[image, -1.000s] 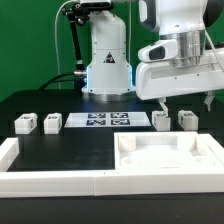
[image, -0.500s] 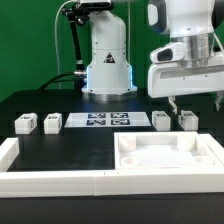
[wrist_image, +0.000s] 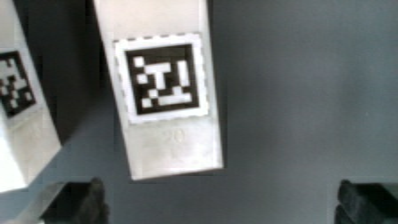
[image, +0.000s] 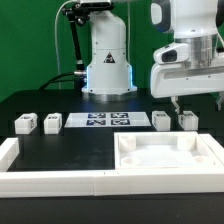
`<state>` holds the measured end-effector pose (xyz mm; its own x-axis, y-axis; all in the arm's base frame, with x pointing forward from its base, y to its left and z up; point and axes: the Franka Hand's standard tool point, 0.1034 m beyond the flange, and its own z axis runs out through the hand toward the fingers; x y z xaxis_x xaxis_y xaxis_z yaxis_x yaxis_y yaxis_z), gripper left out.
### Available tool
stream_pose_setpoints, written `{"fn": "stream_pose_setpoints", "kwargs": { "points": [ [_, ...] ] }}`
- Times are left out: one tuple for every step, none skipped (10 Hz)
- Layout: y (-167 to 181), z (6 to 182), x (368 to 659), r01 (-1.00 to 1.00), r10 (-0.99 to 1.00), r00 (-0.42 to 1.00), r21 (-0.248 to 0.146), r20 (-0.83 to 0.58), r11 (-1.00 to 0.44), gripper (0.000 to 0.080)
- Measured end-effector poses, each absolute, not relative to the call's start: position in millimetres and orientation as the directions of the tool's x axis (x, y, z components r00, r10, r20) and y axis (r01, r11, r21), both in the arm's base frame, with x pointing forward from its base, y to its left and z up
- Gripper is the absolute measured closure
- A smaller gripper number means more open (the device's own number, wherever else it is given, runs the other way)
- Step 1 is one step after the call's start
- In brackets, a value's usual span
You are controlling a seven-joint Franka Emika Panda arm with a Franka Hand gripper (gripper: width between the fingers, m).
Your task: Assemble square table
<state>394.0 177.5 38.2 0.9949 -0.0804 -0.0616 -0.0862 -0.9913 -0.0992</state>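
Note:
The square table's top (image: pixel 166 156), a white slab with a raised rim, lies at the front on the exterior view's right. Four small white tagged leg blocks stand in a row behind it: two (image: pixel 25 123) (image: pixel 51 123) on the exterior view's left, two (image: pixel 161 121) (image: pixel 187 120) on its right. My gripper (image: pixel 197 103) hangs open a little above the right pair, touching neither. The wrist view shows one leg block (wrist_image: pixel 166 85) with its square tag and part of another (wrist_image: pixel 15 100). My gripper (wrist_image: pixel 222 203) has nothing between its dark fingertips (wrist_image: pixel 75 202).
The marker board (image: pixel 100 121) lies flat between the two pairs of legs. A long low white barrier wall (image: pixel 50 178) runs along the front and the exterior view's left. The arm's white base (image: pixel 107 60) stands at the back.
My gripper has come down slightly and shifted toward the exterior view's right, staying open. The leg blocks and the tabletop have not moved.

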Motion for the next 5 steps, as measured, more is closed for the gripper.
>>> {"fn": "stream_pose_setpoints", "kwargs": {
  "points": [
    [178.0, 36.6, 389.6, -0.077, -0.065, 0.989, -0.087, -0.133, -0.993, 0.0151],
    [177.7, 36.6, 387.8, -0.055, -0.037, 0.978, -0.081, -0.205, -0.995, 0.0151],
    [176.7, 36.7, 388.6, -0.034, -0.012, 0.969, -0.084, -0.245, -0.996, 0.0151],
    [174.2, 35.9, 386.2, -0.01, 0.02, 0.95, -0.094, -0.312, -0.996, 0.0151],
    [172.8, 33.2, 389.1, -0.015, 0.023, 0.943, -0.111, -0.333, -0.994, 0.0151]
  ]
}}
